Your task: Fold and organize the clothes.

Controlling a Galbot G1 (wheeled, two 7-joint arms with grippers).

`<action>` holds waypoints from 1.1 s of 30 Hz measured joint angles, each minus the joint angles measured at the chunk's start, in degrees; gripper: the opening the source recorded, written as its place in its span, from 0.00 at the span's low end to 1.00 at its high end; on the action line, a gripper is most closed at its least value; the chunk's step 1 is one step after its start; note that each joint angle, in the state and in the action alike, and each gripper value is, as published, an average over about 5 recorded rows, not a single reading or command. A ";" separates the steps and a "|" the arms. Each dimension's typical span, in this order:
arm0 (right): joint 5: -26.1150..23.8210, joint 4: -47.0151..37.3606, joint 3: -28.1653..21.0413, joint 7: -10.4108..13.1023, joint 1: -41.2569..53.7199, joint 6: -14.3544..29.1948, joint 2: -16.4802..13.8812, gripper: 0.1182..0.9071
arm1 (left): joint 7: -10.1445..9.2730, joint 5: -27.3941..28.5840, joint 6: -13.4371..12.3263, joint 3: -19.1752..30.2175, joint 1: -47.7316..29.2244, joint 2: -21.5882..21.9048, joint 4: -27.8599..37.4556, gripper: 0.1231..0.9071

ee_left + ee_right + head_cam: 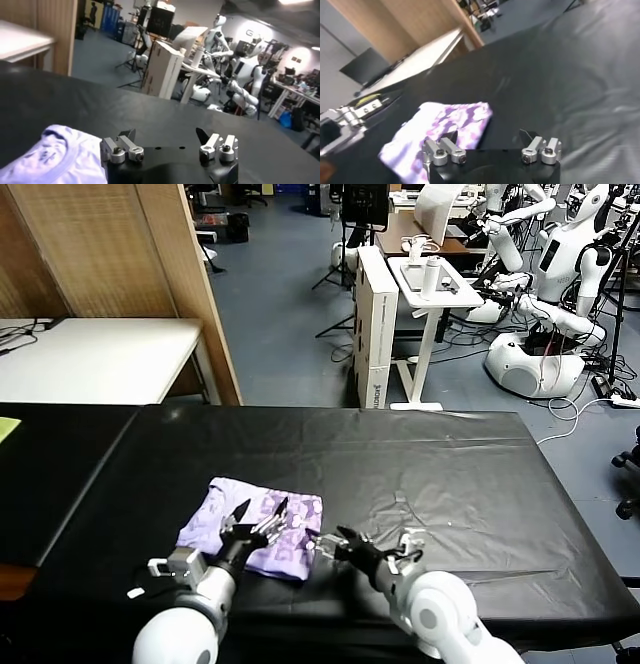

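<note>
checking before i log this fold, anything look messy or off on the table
Nothing stands out. The lavender T-shirt lies as a compact folded bundle on the black table cover, printed patch facing up. The left gripper hangs open over it; the right gripper is open beside its edge, holding nothing.

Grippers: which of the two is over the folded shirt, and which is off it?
The left gripper, open, sits over the folded lavender T-shirt. The right gripper, also open, is beside the shirt's right edge, over the black table cover.
</note>
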 joint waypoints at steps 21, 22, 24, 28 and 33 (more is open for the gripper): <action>-5.61 -3.70 2.85 -4.81 5.65 -1.67 -6.00 0.07 | -0.15 0.63 -1.96 -1.64 0.42 -0.63 1.83 1.00; -6.40 -3.61 3.01 -5.43 5.81 -1.83 -6.51 0.10 | -0.12 0.57 -2.08 -1.67 0.45 -0.65 1.88 1.00; -8.56 -3.22 3.35 -6.94 5.80 -1.65 -7.41 0.23 | -0.06 0.41 -2.54 -1.77 0.52 -0.58 1.96 1.00; -15.20 -2.06 3.89 -10.80 4.99 1.28 -9.13 0.54 | -0.70 0.26 -5.16 -1.81 0.62 0.07 2.23 1.00; -25.26 -0.07 5.16 -13.79 2.14 7.79 -11.13 0.91 | -1.71 -0.23 -9.41 -1.58 1.08 1.55 2.78 1.00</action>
